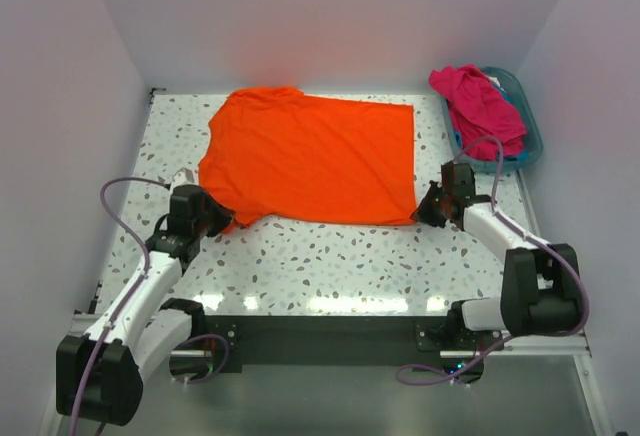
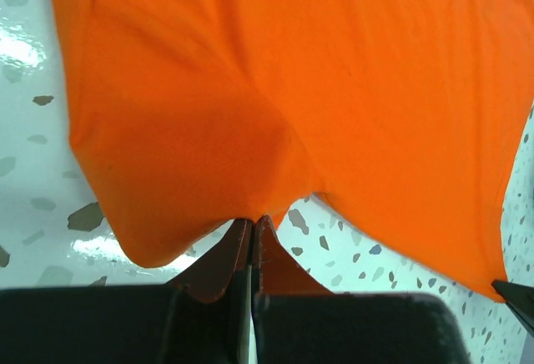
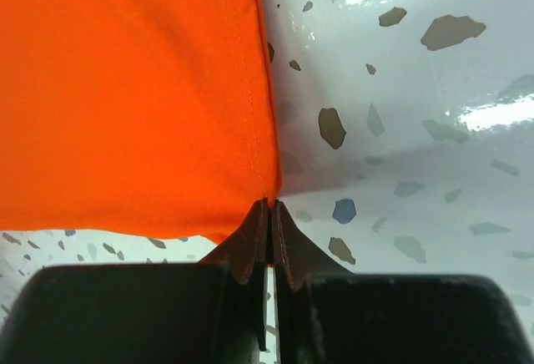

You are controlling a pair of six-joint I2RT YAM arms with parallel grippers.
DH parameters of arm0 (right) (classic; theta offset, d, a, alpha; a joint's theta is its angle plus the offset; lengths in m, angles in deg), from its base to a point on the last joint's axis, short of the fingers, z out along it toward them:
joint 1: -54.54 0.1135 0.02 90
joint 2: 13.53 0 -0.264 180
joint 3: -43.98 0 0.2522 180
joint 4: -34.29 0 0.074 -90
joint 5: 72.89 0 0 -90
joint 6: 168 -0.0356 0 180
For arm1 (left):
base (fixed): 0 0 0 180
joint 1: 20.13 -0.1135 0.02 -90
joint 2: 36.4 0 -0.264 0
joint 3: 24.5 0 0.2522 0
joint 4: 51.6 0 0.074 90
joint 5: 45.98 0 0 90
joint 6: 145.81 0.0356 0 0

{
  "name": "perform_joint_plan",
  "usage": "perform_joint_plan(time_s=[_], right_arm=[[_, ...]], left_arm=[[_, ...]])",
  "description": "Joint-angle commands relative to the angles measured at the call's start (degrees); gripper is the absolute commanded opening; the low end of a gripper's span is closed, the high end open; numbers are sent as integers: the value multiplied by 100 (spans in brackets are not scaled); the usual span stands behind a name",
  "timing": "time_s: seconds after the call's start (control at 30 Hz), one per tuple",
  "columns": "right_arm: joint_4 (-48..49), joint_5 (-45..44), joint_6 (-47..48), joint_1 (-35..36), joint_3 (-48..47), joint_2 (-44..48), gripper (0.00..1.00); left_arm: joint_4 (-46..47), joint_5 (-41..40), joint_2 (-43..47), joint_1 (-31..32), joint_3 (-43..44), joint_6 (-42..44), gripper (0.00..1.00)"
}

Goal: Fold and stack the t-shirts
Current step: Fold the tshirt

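Note:
The bright orange t-shirt (image 1: 310,156) lies spread on the speckled table. My left gripper (image 1: 222,218) is shut on its near left edge; in the left wrist view the cloth (image 2: 275,88) rises from my closed gripper (image 2: 253,224). My right gripper (image 1: 424,212) is shut on the shirt's near right corner; in the right wrist view the hemmed corner (image 3: 167,88) is pinched at my gripper (image 3: 269,207). A magenta-pink t-shirt (image 1: 478,103) lies bunched in the teal basket (image 1: 528,136), with a glimpse of blue fabric (image 1: 497,80) behind it.
The teal basket stands at the back right by the right wall. White walls close the table on the left, back and right. The speckled tabletop (image 1: 330,261) shows between the shirt and the arm bases.

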Motion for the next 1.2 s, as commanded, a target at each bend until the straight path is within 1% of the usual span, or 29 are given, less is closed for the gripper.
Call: perform_joint_plan(time_s=[0.0,0.1,0.2,0.23,0.3,0.4,0.53,0.63,0.83,1.0,1.17], right_arm=[[-248,-320,-5,-20,26,573,0],[-424,-566,92,-29,-114,636,0],[-451,-637,136,-29,-351,435,0],[-443,-593,171,-46,-517,268,0],[-434,-567,189,-38,-737,31,0],[-451,-514,259,-38,-1229,-532,0],[-460,-496,242,-73,-1783,-1200,0],[-477,-461,207,-117,-2196,-1657,0],[-504,-251,110,-196,-2979,-2466,0],[-530,-189,13,-257,-3445,-2932,0],[-416,-136,-40,-371,-3568,-3126,0]], left_arm=[[-561,-417,368,28,408,-153,0],[-528,-426,282,28,593,5,0],[-168,-145,-192,28,751,303,0],[60,64,-507,28,882,374,0],[210,84,-860,28,1093,532,0],[413,75,-1633,28,1646,699,0],[422,5,-2730,28,2734,928,0],[379,-83,-3302,28,3359,1008,0],[265,-232,-4357,19,4309,1157,1],[177,-206,-4983,-7,4916,1253,1],[246,-110,-5291,-148,5154,1280,1]])
